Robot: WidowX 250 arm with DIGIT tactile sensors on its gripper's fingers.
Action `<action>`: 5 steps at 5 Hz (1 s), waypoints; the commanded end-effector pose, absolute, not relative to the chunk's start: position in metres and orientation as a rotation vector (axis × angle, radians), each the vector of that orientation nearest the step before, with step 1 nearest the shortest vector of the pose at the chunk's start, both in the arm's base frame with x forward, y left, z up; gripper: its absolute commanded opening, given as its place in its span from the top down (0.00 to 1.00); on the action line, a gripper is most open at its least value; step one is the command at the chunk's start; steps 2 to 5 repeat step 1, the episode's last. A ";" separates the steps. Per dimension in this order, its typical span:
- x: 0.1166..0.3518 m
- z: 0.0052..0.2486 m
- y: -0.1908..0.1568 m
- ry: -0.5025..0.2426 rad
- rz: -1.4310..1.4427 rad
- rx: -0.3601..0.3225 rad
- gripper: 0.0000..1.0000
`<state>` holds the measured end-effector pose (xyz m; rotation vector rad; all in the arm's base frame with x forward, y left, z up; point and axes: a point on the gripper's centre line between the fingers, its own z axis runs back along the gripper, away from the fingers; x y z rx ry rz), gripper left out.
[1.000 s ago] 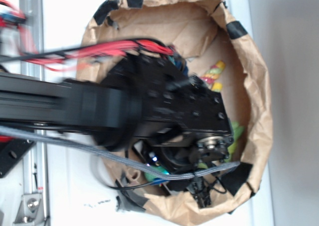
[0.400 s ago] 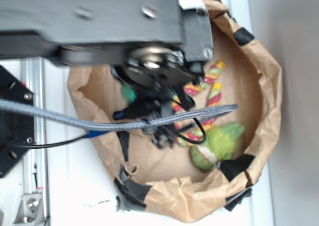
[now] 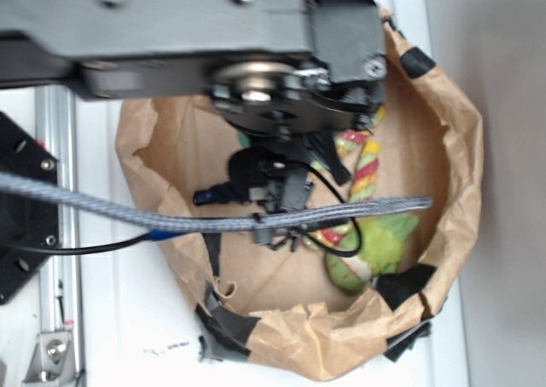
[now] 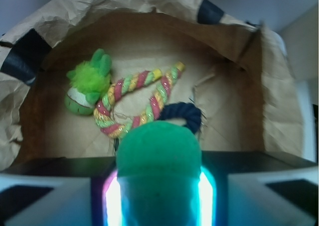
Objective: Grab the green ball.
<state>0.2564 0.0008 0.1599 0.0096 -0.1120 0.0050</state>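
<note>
In the wrist view the green ball (image 4: 158, 151), smooth and teal-green, fills the gap between the two glowing pads. My gripper (image 4: 158, 188) is shut on it, and it hangs above the floor of the brown paper bag (image 4: 234, 111). From the exterior view my gripper (image 3: 273, 201) points down into the bag from under the large black arm. There the arm and cables hide nearly all of the ball.
A lime-green fuzzy toy (image 4: 89, 81) (image 3: 375, 246), a red-yellow-green striped rope (image 4: 142, 99) (image 3: 365, 167) and a dark blue ring (image 4: 187, 117) lie on the bag floor. The crumpled bag rim (image 3: 461, 157) has black tape patches. A metal rail (image 3: 55, 233) runs at the left.
The arm has swung up from the bag's lower right toward the top of the frame. Since 0.4 s ago the gripper has shifted slightly right, with the ball in it.
</note>
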 end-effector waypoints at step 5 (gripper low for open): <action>0.259 0.163 0.010 -0.139 0.043 0.033 1.00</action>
